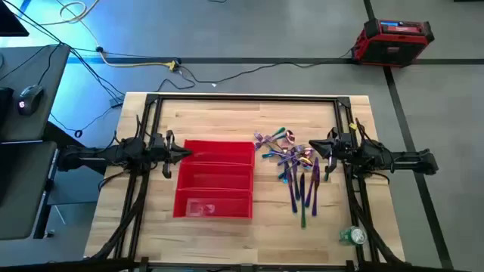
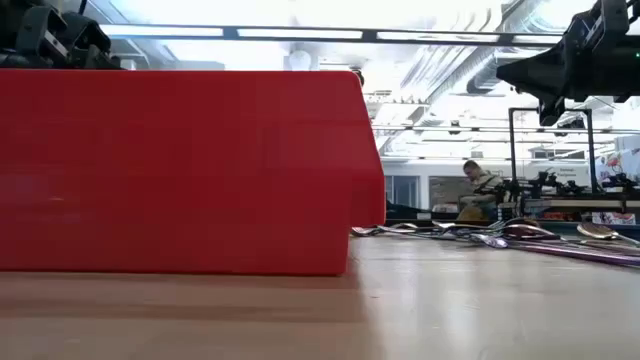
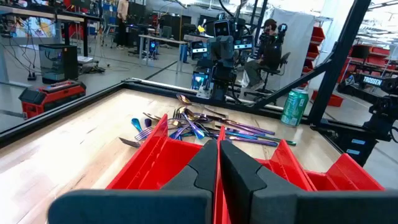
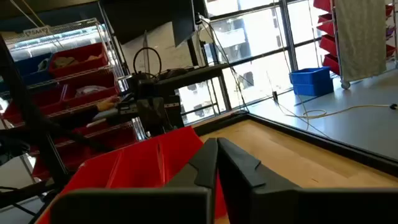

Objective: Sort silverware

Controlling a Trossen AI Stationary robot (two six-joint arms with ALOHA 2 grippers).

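**Nothing sorted yet: both my grippers wait closed, the silverware lies loose**

So far I hold nothing. My left gripper (image 1: 184, 153) hangs with its fingers (image 3: 202, 168) pressed tight together, no gap between them, tips just at the near edge of the red tray (image 1: 215, 198). My right gripper (image 1: 314, 150) is the same: fingers (image 4: 208, 163) closed flat against each other, empty, poised at the edge of the silverware (image 1: 293, 165).

That pile lies straight ahead of my right fingertips and partly below them, a tangled heap of purple, blue, green and gold pieces on the wooden table (image 1: 151, 219). Several handles trail away from the heap toward the table's front edge. From my left fingers, the pile sits beyond the tray's far wall. The tray's three compartments look bare of cutlery in the high view, save a pale patch in the front one that I cannot make out. A green can (image 1: 353, 236) stands well off from my right wrist, toward the table's front edge, out of the way.

I judge the task to be at its very start, with the first pick not yet begun. The next move calls for my right fingers to spread, drop over one piece at the heap's edge where it lies clear of its neighbours, and pinch across its thin handle. Overlapping pieces could lift together.
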